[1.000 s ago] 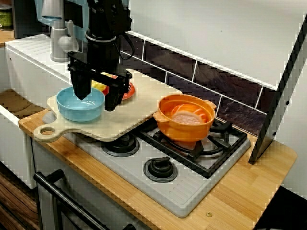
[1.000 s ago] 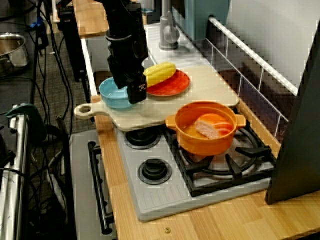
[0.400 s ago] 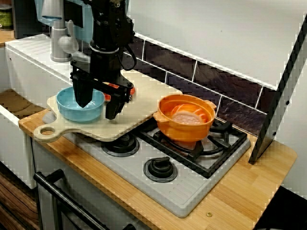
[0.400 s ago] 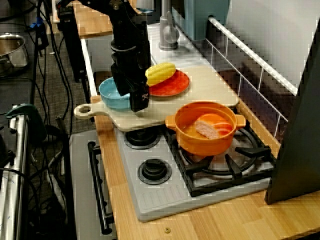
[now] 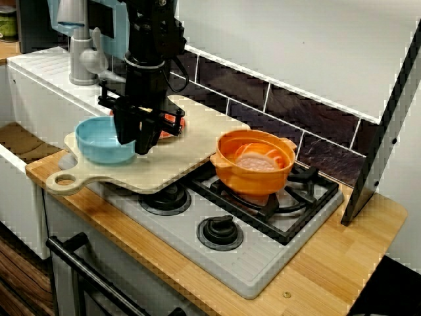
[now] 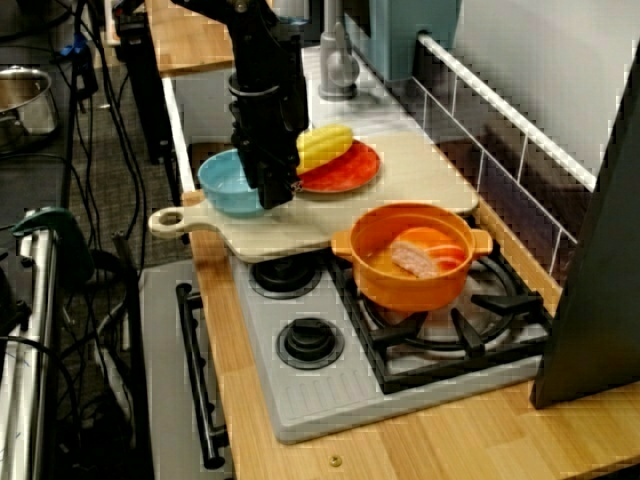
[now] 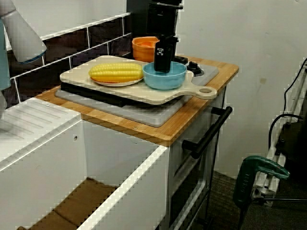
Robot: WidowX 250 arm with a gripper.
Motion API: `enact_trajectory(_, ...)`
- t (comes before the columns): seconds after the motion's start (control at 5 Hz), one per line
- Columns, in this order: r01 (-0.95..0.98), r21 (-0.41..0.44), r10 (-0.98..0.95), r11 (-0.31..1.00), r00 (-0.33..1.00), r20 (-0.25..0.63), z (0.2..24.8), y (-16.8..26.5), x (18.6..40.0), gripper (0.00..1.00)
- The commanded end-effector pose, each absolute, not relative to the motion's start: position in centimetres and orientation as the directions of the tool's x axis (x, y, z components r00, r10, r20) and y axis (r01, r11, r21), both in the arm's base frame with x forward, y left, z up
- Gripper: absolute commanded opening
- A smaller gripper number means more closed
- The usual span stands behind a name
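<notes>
Here, a toy kitchen counter, read from left to right. At far left stands a grey tap beside a white sink. Next, a pale wooden board lies across the left burners of the hob, its handle with a round hole jutting toward the counter's front edge. Laid this way, the board seems to serve as a flat work surface over the burners.

On the board's left end sits a blue bowl. The black gripper comes straight down onto the bowl's right rim, fingers drawn together with the rim pinched between them, one inside and one outside. The thin wall is likely the only place such a bowl offers a grip.

Just behind it, in the view from the hob's end, a yellow corn lies on a red plate. Further right, apart from the board, an orange two-handled pot rests on a burner grate, with pale food inside.
</notes>
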State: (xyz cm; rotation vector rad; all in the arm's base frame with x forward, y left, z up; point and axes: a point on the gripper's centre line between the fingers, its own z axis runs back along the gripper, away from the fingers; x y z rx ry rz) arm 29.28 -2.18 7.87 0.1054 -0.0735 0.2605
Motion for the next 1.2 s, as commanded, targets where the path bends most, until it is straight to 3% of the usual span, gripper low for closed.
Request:
enact_trajectory(0.0, -0.272, 0.074, 0.263, 0.96, 0.958, 0.113, 9.4, -1.8, 30.2, 0.0)
enact_trajectory(0.6, -0.252, 0.03, 0.247, 0.967, 0.962, 0.117, 12.5, -2.3, 31.9, 0.0)
enact_trajectory(1.0, -0.216, 0.024, 0.212, 0.976, 0.97, 0.121, 13.1, -3.3, 33.6, 0.0)
